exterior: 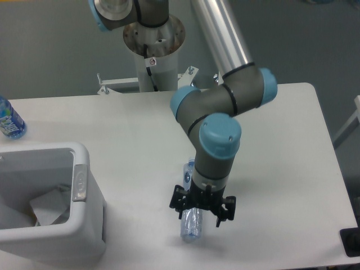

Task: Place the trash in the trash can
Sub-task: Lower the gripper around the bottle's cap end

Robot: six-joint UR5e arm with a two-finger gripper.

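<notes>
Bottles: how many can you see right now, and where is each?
2. A crushed clear bottle lies on the table under the gripper; a blue-labelled water bottle stands at the table's far left edge. The trash can may hide more.

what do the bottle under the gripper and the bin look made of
Bottle: thin clear plastic, glossy; the table shows through its dented body. Bin: white moulded plastic, it seems, smooth and slightly shiny, with thick rounded corners.
</notes>
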